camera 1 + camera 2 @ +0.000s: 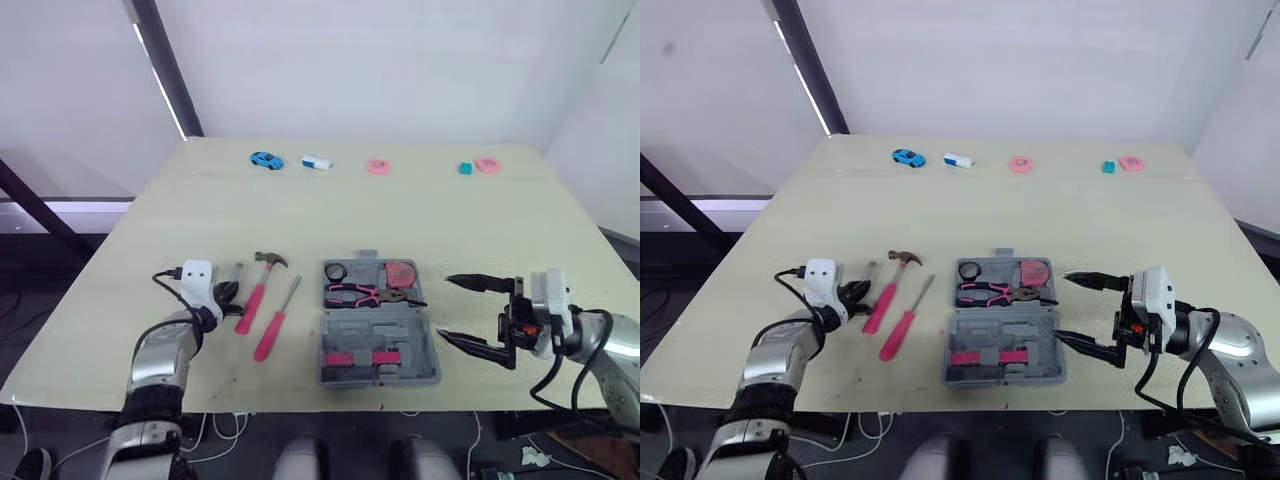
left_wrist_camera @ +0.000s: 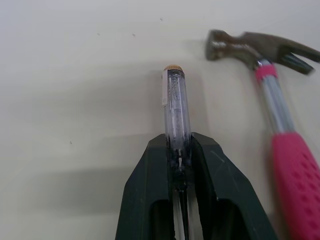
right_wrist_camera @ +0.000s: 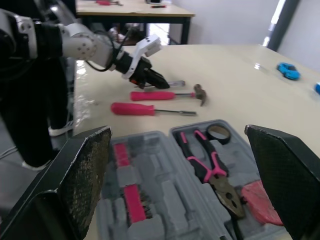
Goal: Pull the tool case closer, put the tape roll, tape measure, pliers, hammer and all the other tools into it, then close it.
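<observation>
Our left gripper clamps the clear screwdriver beside the hammer; our right gripper gapes beside the tool case at the table's front edge.

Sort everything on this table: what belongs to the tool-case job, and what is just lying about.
Job: open grey plastic tool case; black tape roll, pink tape measure and pink-handled pliers inside it; pink-handled hammer; pink-handled screwdriver; clear-handled screwdriver in the left tool.
Lying about, far edge: blue toy car; white-and-blue block; pink ring; teal cube; pink flat piece.
</observation>
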